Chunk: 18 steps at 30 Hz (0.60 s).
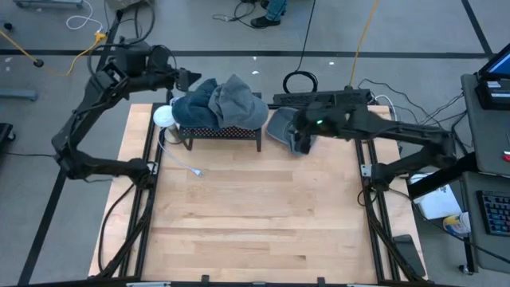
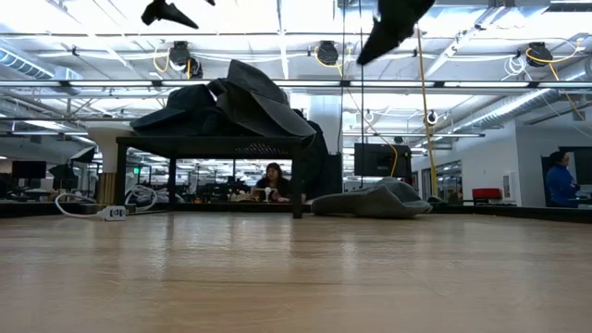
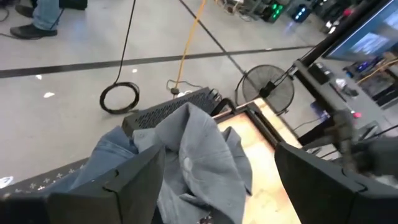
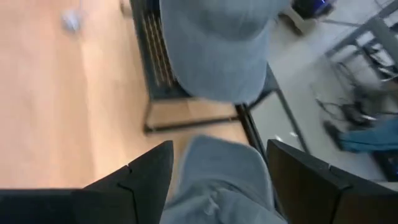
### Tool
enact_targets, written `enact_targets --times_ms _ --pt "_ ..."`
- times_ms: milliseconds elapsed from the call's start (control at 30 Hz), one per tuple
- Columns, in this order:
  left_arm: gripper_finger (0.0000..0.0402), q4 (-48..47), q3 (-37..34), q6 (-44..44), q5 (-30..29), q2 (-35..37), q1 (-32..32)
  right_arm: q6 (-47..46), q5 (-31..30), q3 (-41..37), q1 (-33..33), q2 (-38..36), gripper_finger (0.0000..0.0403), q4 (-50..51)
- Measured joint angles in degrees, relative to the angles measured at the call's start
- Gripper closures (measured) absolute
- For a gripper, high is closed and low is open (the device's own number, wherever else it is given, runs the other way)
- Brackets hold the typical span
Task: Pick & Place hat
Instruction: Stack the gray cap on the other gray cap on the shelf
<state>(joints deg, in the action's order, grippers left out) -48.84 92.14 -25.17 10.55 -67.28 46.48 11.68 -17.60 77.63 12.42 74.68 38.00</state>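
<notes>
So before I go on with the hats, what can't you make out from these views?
- How many hats are in the pile on the rack: high and low views, folds overlap.
- Whether the right gripper touches the grey hat on the table: right wrist view is blurred; in the high view the arm covers it.
- Left gripper: the lower parts of its fingers are cut off by the edge of the left wrist view.

You can't see the rack (image 1: 220, 132) top, buried under piled hats (image 1: 219, 104); in the low view both arms are cut off by the top edge, so only fingertips show. The right wrist view is smeared, and the hat (image 4: 217, 183) below it runs off the picture's edge.
</notes>
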Motion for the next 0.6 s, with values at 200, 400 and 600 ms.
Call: enact_targets --times_ms 200,400,600 --pt "0.0087 1.3 0.0 -0.8 2.5 1.0 0.0 7.7 -7.9 -9.8 -2.6 2.9 0.0149 -11.8" --pt "0.0076 3.4 0.0 -2.4 6.5 1.0 0.0 8.9 -12.3 -24.0 -6.2 3.1 0.0149 -29.0" --pt "0.0086 3.4 0.0 -3.6 6.5 1.0 0.0 9.6 -12.7 -35.2 -7.6 3.9 0.0149 -43.9"
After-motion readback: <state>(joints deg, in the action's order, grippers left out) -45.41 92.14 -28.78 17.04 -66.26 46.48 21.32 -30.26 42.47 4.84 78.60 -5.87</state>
